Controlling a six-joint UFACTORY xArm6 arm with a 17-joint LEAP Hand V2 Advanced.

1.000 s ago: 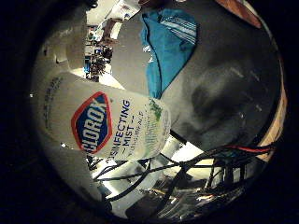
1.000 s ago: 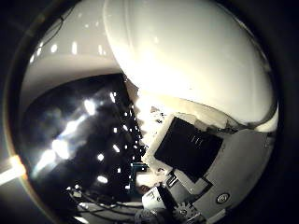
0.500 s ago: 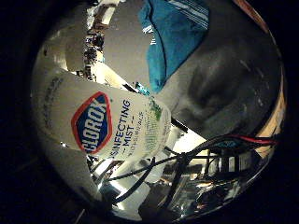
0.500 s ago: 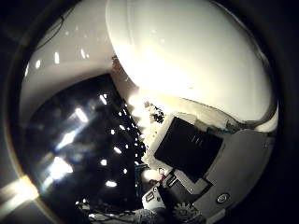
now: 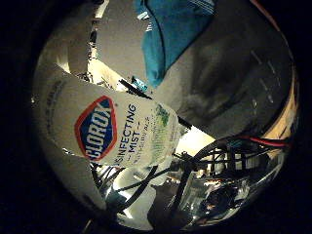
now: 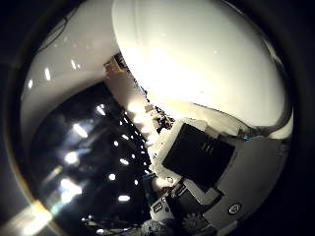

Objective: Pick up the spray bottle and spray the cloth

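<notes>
The robot hand (image 6: 211,182) grips the white, labelled spray bottle (image 5: 112,129) near the teal cloth (image 5: 173,34).

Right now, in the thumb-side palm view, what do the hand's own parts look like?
The hand shows as blocky white housings with a flat black rectangular panel set into them, a small round screw head on one white piece, and a pale geared part at the view's edge. No markings are readable on it.
</notes>
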